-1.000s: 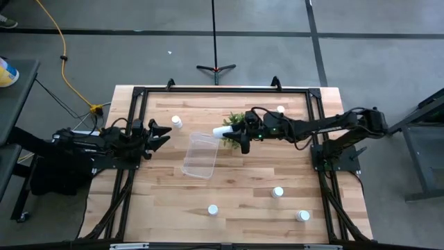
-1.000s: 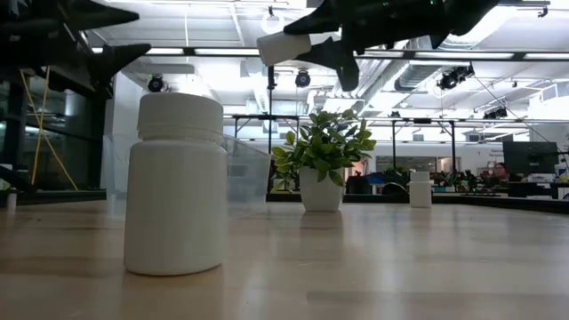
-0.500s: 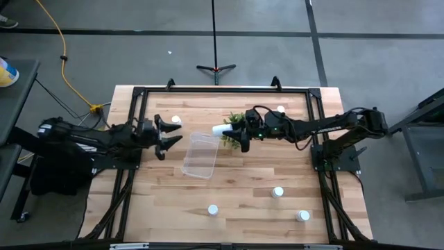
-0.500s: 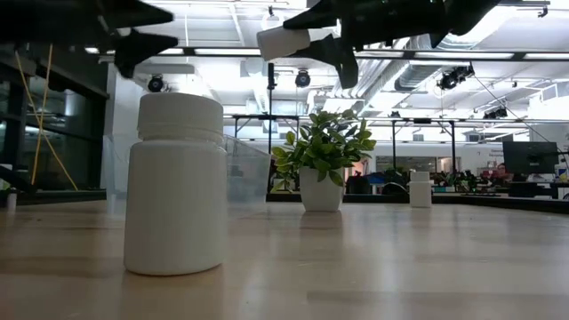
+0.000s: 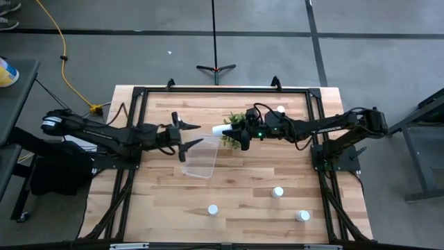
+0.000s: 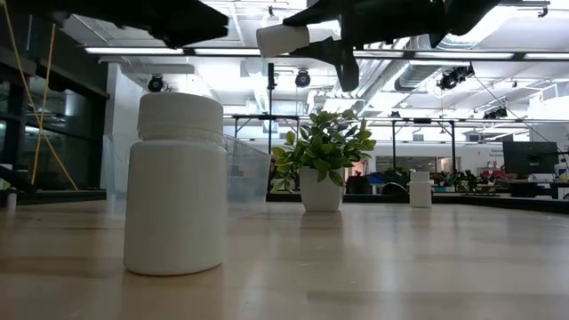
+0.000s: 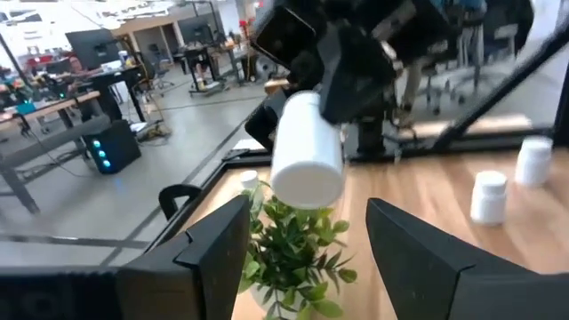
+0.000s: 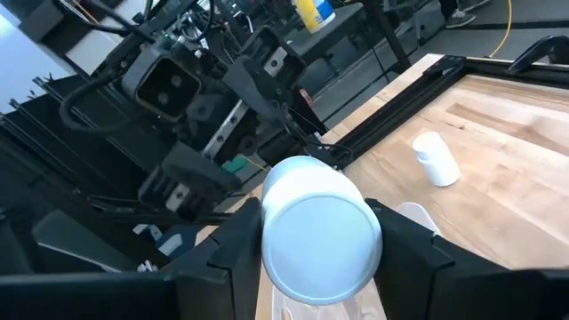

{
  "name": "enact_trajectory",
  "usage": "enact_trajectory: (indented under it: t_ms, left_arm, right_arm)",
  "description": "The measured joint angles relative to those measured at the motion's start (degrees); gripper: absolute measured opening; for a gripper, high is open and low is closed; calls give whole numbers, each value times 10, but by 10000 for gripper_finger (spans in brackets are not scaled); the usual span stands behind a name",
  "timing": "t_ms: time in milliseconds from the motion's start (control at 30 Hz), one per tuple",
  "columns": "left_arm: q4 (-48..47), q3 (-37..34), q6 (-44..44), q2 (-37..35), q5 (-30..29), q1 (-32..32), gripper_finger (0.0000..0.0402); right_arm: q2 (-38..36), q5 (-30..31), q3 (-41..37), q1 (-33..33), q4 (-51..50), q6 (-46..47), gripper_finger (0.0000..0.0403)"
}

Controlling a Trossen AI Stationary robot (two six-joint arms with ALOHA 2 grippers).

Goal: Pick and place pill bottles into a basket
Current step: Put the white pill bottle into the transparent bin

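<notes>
Held pill bottle lies sideways in the right gripper, above the clear bin's far edge beside the plant; left gripper, spread wide, faces it.

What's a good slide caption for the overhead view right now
Right gripper holds a pill bottle beside the plant as the open left gripper reaches over the basket.
</notes>
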Motion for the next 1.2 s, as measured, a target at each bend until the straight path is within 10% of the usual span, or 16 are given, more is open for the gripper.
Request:
enact_trajectory:
  t_ms: [1200]
  left_arm:
    - [-302, 292, 4, 228, 7, 47, 262]
  right_arm:
    - [0, 33, 0, -2, -71, -60, 157]
